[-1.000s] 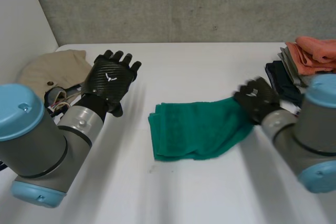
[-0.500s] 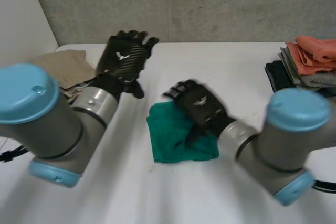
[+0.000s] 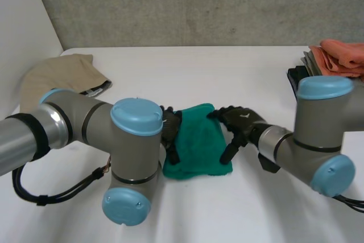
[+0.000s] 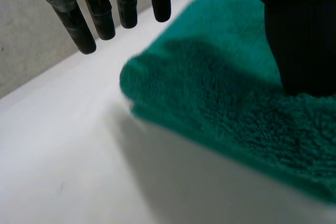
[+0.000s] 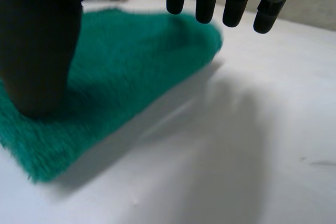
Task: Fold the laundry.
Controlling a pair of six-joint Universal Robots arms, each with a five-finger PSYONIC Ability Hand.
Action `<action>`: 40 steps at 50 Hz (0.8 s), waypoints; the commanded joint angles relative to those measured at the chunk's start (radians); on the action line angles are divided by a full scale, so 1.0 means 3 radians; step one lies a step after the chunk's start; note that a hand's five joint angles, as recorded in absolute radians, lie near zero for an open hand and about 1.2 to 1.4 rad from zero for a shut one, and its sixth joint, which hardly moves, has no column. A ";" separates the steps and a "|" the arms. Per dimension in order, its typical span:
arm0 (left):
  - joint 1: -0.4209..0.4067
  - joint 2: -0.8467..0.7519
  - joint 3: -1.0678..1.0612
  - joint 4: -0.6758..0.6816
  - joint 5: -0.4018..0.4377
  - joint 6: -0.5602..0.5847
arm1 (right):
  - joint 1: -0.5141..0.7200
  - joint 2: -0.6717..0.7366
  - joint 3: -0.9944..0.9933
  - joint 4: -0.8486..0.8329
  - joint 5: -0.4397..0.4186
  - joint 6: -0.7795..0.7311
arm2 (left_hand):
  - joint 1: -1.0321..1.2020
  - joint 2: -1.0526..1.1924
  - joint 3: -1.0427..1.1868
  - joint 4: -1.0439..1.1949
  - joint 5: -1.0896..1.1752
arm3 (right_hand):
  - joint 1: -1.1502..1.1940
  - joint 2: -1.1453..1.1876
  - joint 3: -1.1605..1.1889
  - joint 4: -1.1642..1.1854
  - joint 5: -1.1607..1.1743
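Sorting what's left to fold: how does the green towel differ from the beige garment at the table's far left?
The green towel is folded into a compact bundle; the beige garment lies loose and spread. The towel sits mid-table between the left hand and right hand; the garment lies apart, untouched. Both are cloth lying on the white table.

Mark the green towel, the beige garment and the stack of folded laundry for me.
green towel (image 3: 199,140), head view, middle of its folded top
beige garment (image 3: 57,75), head view, its middle
stack of folded laundry (image 3: 341,55), head view, the orange cloth on top
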 commanded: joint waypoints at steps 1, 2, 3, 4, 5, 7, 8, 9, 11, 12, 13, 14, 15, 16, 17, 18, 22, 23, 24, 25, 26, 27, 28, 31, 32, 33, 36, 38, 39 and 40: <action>0.0030 0.0049 -0.0176 0.0013 0.0026 0.0252 | 0.0221 0.0214 -0.0147 0.0009 0.0391 -0.0599 | 0.0134 0.0087 0.0075 0.0106 0.0031 | -0.0163 -0.0112 -0.0107 -0.0111 -0.0165; 0.0031 0.0054 -0.0171 0.0013 0.0041 0.0283 | 0.0242 0.0198 -0.0147 0.0004 0.0467 -0.0665 | 0.0134 0.0087 0.0075 0.0106 0.0031 | -0.0163 -0.0112 -0.0107 -0.0111 -0.0165; 0.0031 0.0064 -0.0166 0.0013 0.0061 0.0308 | 0.0272 0.0188 -0.0152 0.0004 0.0529 -0.0721 | 0.0134 0.0087 0.0075 0.0106 0.0031 | -0.0163 -0.0112 -0.0107 -0.0111 -0.0165; 0.0031 0.0079 -0.0151 0.0013 0.0087 0.0334 | 0.0328 0.0153 -0.0152 -0.0017 0.0631 -0.0838 | 0.0134 0.0087 0.0075 0.0106 0.0031 | -0.0163 -0.0112 -0.0107 -0.0111 -0.0165; 0.0031 0.0125 -0.0125 0.0013 0.0138 0.0395 | 0.0354 0.0122 -0.0142 -0.0042 0.0677 -0.0890 | 0.0134 0.0087 0.0075 0.0106 0.0031 | -0.0163 -0.0112 -0.0107 -0.0111 -0.0165; 0.0041 0.0197 -0.0105 0.0018 0.0204 0.0446 | 0.0385 0.0000 -0.0081 -0.0119 0.0754 -0.0977 | 0.0124 0.0077 0.0065 0.0096 0.0021 | -0.0163 -0.0112 -0.0107 -0.0111 -0.0165; 0.0056 0.0288 -0.0079 0.0029 0.0291 0.0502 | 0.0385 -0.0047 -0.0055 -0.0165 0.0759 -0.0993 | 0.0124 0.0077 0.0065 0.0096 0.0021 | -0.0163 -0.0112 -0.0107 -0.0111 -0.0165; 0.0076 0.0335 -0.0059 0.0029 0.0352 0.0533 | 0.0395 -0.0098 -0.0019 -0.0211 0.0765 -0.1013 | 0.0124 0.0077 0.0065 0.0096 0.0021 | -0.0163 -0.0112 -0.0107 -0.0111 -0.0165; 0.0168 0.0477 -0.0003 0.0044 0.0541 0.0600 | 0.0416 -0.0251 0.0144 -0.0354 0.0775 -0.1049 | 0.0115 0.0068 0.0055 0.0087 0.0011 | -0.0163 -0.0112 -0.0107 -0.0111 -0.0165; 0.0209 0.0519 0.0013 0.0049 0.0628 0.0615 | 0.0426 -0.0312 0.0205 -0.0410 0.0775 -0.1054 | 0.0115 0.0068 0.0055 0.0087 0.0011 | -0.0163 -0.0112 -0.0107 -0.0111 -0.0165; 0.0245 0.0565 0.0038 0.0049 0.0715 0.0625 | 0.0441 -0.0379 0.0267 -0.0461 0.0775 -0.1054 | 0.0115 0.0068 0.0055 0.0087 0.0011 | -0.0163 -0.0112 -0.0107 -0.0111 -0.0165; 0.0291 0.0606 0.0059 0.0049 0.0812 0.0636 | 0.0492 -0.0496 0.0404 -0.0573 0.0775 -0.1070 | 0.0115 0.0068 0.0055 0.0087 0.0011 | -0.0163 -0.0112 -0.0107 -0.0111 -0.0165; 0.0347 0.0692 0.0115 0.0039 0.1026 0.0641 | 0.0518 -0.0538 0.0471 -0.0635 0.0775 -0.1085 | 0.0124 0.0077 0.0065 0.0096 0.0021 | -0.0163 -0.0112 -0.0107 -0.0111 -0.0165; 0.0368 0.0728 0.0146 0.0034 0.1124 0.0641 | 0.0548 -0.0568 0.0543 -0.0691 0.0780 -0.1110 | 0.0124 0.0077 0.0065 0.0096 0.0021 | -0.0163 -0.0112 -0.0107 -0.0111 -0.0165; 0.0388 0.0764 0.0182 0.0029 0.1231 0.0631 | 0.0579 -0.0599 0.0614 -0.0747 0.0775 -0.1131 | 0.0124 0.0077 0.0065 0.0096 0.0021 | -0.0163 -0.0112 -0.0107 -0.0111 -0.0165; 0.0404 0.0790 0.0217 0.0019 0.1349 0.0621 | 0.0635 -0.0630 0.0762 -0.0854 0.0765 -0.1187 | 0.0134 0.0087 0.0075 0.0106 0.0031 | -0.0163 -0.0112 -0.0107 -0.0111 -0.0165; 0.0434 0.0846 0.0320 -0.0068 0.1850 0.0600 | 0.0732 -0.0640 0.1069 -0.1141 0.0749 -0.1264 | 0.0124 0.0077 0.0065 0.0096 0.0021 | -0.0163 -0.0112 -0.0107 -0.0111 -0.0165; 0.0450 0.0846 0.0345 -0.0139 0.2003 0.0580 | 0.0743 -0.0635 0.1111 -0.1187 0.0744 -0.1264 | 0.0134 0.0087 0.0075 0.0106 0.0031 | -0.0163 -0.0112 -0.0107 -0.0111 -0.0165; 0.0460 0.0846 0.0351 -0.0175 0.2055 0.0569 | 0.0758 -0.0625 0.1141 -0.1233 0.0739 -0.1264 | 0.0124 0.0078 0.0065 0.0096 0.0021 | -0.0163 -0.0112 -0.0107 -0.0111 -0.0165; 0.0465 0.0846 0.0351 -0.0206 0.2101 0.0564 | 0.0763 -0.0620 0.1167 -0.1274 0.0739 -0.1264 | 0.0134 0.0087 0.0075 0.0106 0.0031 | -0.0163 -0.0112 -0.0107 -0.0111 -0.0165; 0.0480 0.0851 0.0361 -0.0262 0.2178 0.0559 | 0.0779 -0.0595 0.1203 -0.1341 0.0734 -0.1259 | 0.0124 0.0078 0.0065 0.0096 0.0021 | -0.0163 -0.0112 -0.0107 -0.0111 -0.0165; 0.0480 0.0851 0.0356 -0.0283 0.2204 0.0554 | 0.0784 -0.0584 0.1203 -0.1356 0.0729 -0.1249 | 0.0124 0.0077 0.0065 0.0096 0.0021 | -0.0163 -0.0112 -0.0107 -0.0111 -0.0165; 0.0480 0.0846 0.0356 -0.0288 0.2224 0.0554 | 0.0784 -0.0554 0.1203 -0.1372 0.0724 -0.1244 | 0.0124 0.0077 0.0065 0.0096 0.0021 | -0.0163 -0.0112 -0.0107 -0.0111 -0.0165; 0.0460 0.0846 0.0346 -0.0299 0.2235 0.0554 | 0.0784 -0.0400 0.1178 -0.1443 0.0698 -0.1284 | 0.0115 0.0068 0.0055 0.0087 0.0011 | -0.0163 -0.0112 -0.0107 -0.0111 -0.0165; 0.0455 0.0846 0.0340 -0.0299 0.2235 0.0549 | 0.0779 -0.0365 0.1167 -0.1469 0.0693 -0.1284 | 0.0115 0.0068 0.0055 0.0087 0.0011 | -0.0163 -0.0112 -0.0107 -0.0111 -0.0165; 0.0455 0.0846 0.0335 -0.0299 0.2235 0.0549 | 0.0774 -0.0309 0.1147 -0.1535 0.0693 -0.1284 | 0.0115 0.0068 0.0055 0.0087 0.0011 | -0.0163 -0.0112 -0.0107 -0.0111 -0.0165; 0.0460 0.0846 0.0320 -0.0299 0.2240 0.0544 | 0.0763 -0.0237 0.1096 -0.1673 0.0693 -0.1284 | 0.0115 0.0068 0.0055 0.0087 0.0011 | -0.0163 -0.0112 -0.0107 -0.0111 -0.0165; 0.0455 0.0846 0.0310 -0.0299 0.2240 0.0544 | 0.0763 -0.0165 0.1065 -0.1791 0.0698 -0.1284 | 0.0115 0.0068 0.0055 0.0087 0.0011 | -0.0163 -0.0112 -0.0107 -0.0111 -0.0165; 0.0455 0.0846 0.0310 -0.0299 0.2240 0.0544 | 0.0758 -0.0155 0.1060 -0.1827 0.0698 -0.1284 | 0.0115 0.0068 0.0055 0.0087 0.0011 | -0.0163 -0.0112 -0.0107 -0.0111 -0.0165; 0.0455 0.0846 0.0305 -0.0299 0.2240 0.0544 | 0.0758 -0.0139 0.1055 -0.1862 0.0693 -0.1284 | 0.0115 0.0068 0.0055 0.0087 0.0011 | -0.0163 -0.0112 -0.0107 -0.0111 -0.0165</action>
